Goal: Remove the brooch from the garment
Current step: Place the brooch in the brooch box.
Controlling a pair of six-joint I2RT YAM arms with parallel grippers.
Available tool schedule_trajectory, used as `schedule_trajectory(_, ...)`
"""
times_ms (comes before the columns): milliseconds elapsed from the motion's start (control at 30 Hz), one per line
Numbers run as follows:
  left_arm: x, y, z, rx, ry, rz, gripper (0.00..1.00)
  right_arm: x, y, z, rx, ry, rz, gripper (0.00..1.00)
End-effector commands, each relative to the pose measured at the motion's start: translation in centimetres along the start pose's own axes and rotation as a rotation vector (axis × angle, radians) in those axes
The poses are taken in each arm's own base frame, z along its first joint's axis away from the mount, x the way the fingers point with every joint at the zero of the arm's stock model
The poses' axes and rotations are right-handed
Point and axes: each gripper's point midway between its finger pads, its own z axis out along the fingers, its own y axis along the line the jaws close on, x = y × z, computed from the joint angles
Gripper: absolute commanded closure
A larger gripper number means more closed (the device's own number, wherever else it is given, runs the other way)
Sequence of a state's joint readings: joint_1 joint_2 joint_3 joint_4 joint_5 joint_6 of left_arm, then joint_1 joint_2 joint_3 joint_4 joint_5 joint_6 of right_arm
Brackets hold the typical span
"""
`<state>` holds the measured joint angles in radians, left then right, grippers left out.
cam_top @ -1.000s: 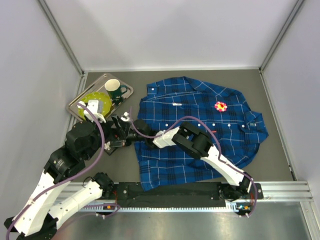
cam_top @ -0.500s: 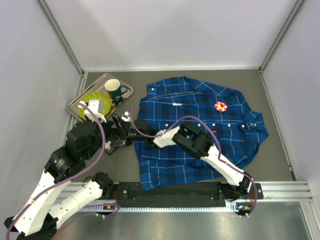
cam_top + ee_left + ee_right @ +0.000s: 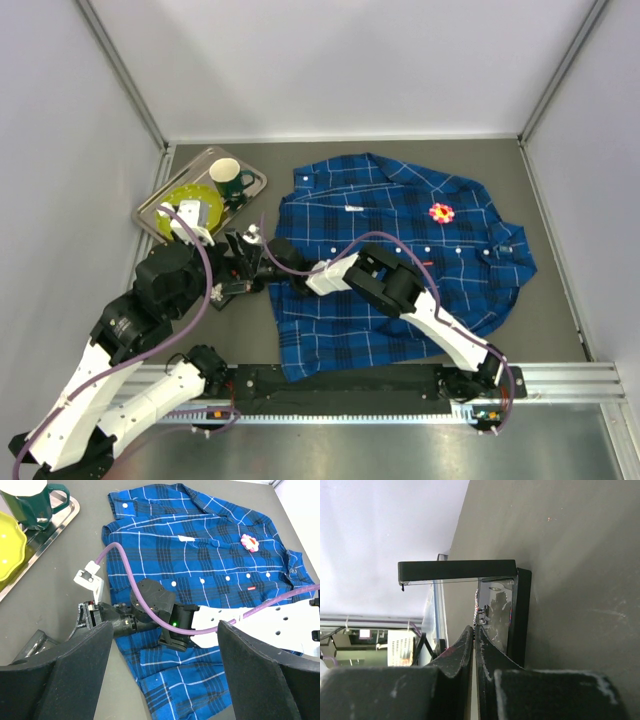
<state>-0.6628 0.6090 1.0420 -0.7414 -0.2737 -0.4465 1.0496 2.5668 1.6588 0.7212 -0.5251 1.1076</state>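
The garment [image 3: 470, 270] lies spread flat over the middle and right of the worktop [image 3: 555, 190], collar toward the right edge. There's the brooch [image 3: 441, 212], a pink flower with a yellow centre, pinned on the chest toward the far-right corner. Nobody is near it yet!

Both tools sit at the shirt's left border, well apart from the flower. The right arm reaches across the fabric, so the right gripper [image 3: 89, 621] is low over the bare worktop just beside the shirt's left hem. Its two fingers are pressed together, and the wrist view shows nothing between them. The left gripper [image 3: 163, 626] hangs above that same spot with its fingers spread wide and nothing in them, looking down on its partner. A tray [image 3: 141, 213] with a mug [image 3: 228, 180] sits in the far-left corner, out of play.

By my read this is the very start, with the approach not yet made and the brooch fully attached. The next move calls for one arm to cross to the far-right chest area, and the right fingers must part before they can pinch that flower. The other tool would do well to pin the cloth down nearby, or the fabric may simply lift with the pull.
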Motion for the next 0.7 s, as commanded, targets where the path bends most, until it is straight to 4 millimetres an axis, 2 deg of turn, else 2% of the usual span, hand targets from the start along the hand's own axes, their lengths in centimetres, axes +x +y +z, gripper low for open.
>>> schedule_trajectory(0,-0.6,-0.5,0.2,0.022,-0.027,-0.013,0.10,-0.3,0.6,0.6,-0.025,-0.002,-0.034,0.97)
schedule_trajectory(33,-0.7,-0.5,0.2,0.023,-0.028,-0.013,0.10,-0.2,0.5,0.6,-0.022,0.000,-0.034,0.93)
schedule_trajectory(400,-0.8,-0.9,0.0,0.041,-0.030,-0.024,0.10,-0.3,0.5,0.1,0.018,0.012,-0.052,0.81)
schedule_trajectory(667,-0.9,-1.0,-0.4,0.050,-0.035,-0.043,0.10,-0.5,2.1,-0.6,0.016,0.013,-0.075,0.75)
